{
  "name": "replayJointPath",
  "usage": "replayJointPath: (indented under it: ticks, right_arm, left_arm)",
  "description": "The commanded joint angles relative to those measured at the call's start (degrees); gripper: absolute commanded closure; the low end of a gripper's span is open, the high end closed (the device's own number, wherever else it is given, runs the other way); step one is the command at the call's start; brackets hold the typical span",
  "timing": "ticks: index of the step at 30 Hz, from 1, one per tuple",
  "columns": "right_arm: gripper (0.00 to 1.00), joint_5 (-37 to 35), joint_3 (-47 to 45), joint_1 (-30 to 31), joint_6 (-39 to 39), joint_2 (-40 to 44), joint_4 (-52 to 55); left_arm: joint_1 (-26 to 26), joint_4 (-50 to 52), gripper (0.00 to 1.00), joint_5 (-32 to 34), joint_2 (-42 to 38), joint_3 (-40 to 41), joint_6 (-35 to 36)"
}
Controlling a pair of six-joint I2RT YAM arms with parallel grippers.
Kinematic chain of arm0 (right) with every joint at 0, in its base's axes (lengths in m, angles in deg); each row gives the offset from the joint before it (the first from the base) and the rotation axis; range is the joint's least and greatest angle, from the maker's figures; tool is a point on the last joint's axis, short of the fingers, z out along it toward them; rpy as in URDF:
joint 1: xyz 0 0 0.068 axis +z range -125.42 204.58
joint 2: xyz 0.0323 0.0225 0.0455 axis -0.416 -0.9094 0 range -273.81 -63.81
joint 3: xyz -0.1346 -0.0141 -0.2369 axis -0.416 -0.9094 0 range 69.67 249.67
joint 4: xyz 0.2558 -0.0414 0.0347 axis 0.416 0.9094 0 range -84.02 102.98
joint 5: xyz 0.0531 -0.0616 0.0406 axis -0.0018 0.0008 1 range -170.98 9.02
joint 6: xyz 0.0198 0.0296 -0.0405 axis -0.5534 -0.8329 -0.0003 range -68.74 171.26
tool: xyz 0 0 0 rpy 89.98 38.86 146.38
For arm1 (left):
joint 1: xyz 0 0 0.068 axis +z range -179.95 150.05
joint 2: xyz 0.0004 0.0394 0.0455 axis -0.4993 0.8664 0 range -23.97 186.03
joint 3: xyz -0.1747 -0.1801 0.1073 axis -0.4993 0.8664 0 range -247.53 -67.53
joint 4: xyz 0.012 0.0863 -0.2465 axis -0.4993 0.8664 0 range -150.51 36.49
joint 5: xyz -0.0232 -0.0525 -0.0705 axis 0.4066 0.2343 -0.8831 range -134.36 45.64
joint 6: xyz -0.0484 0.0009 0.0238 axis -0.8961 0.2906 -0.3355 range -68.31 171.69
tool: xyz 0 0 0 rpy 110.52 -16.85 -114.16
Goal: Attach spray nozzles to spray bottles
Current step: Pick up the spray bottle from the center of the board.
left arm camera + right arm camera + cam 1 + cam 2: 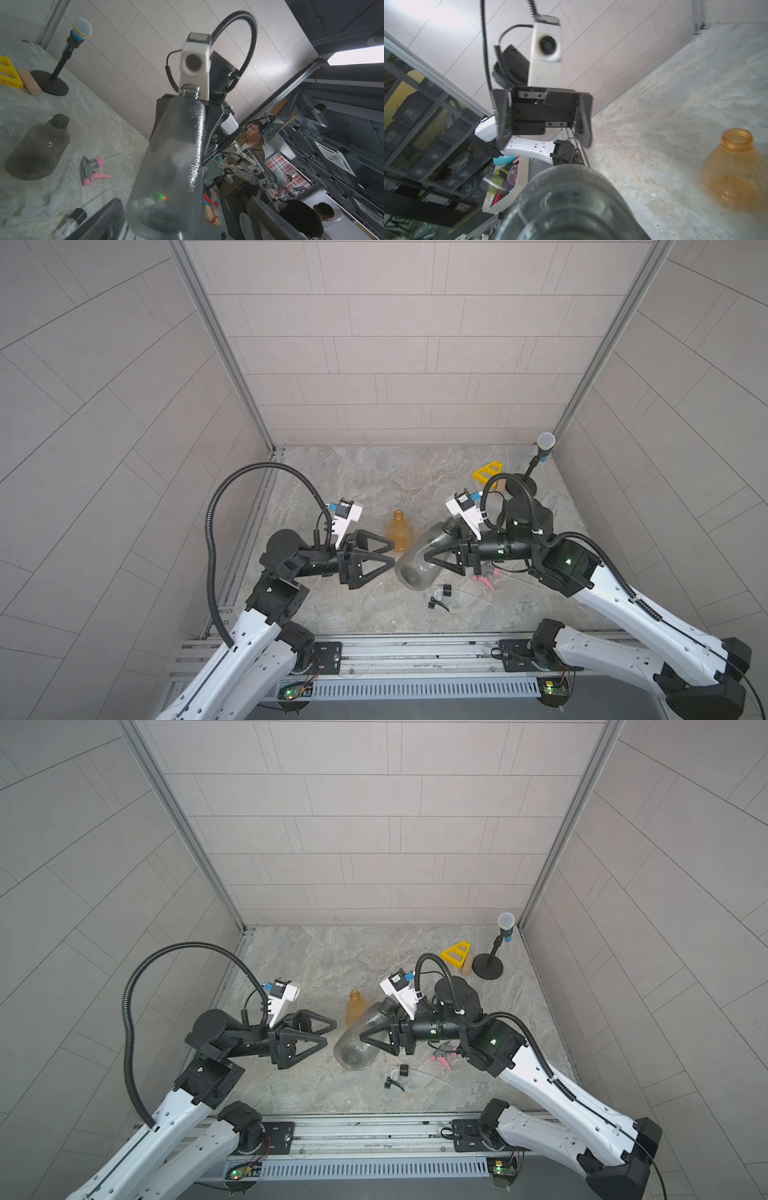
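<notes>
Grey bottle [409, 574] is pinched in my R end effector [428, 553], tilted, base toward the L end effector [393, 556], which is spread wide just beside it. Amber bottle [400, 531] stands upright just behind; grey-pink nozzle [484, 577] and white-black nozzle [439, 599] lie on the counter [353, 489].

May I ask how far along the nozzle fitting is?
Nothing is fitted yet. The right gripper holds one smoky grey plastic bottle tilted, neck bare; the left gripper is open. The amber-orange plastic bottle, second grey bottle, grey-and-pink nozzle and white-and-black nozzle wait apart.
</notes>
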Motion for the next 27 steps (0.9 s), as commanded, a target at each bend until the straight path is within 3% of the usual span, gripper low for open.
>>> replayJointPath:
  ticks: [1, 27]
  right_arm:
    - [0.40, 2.2, 2.6, 1.3, 0.6, -1.2, -2.2]
    - [0.41, 1.6, 12.7, 5.5, 2.3, -13.2, -5.2]
  left_arm:
    - [-1.1, 2.1, 0.00, -1.4, 0.4, -2.5, 3.8]
    - [-8.4, 3.9, 0.00, -2.6, 0.7, -3.3, 7.1]
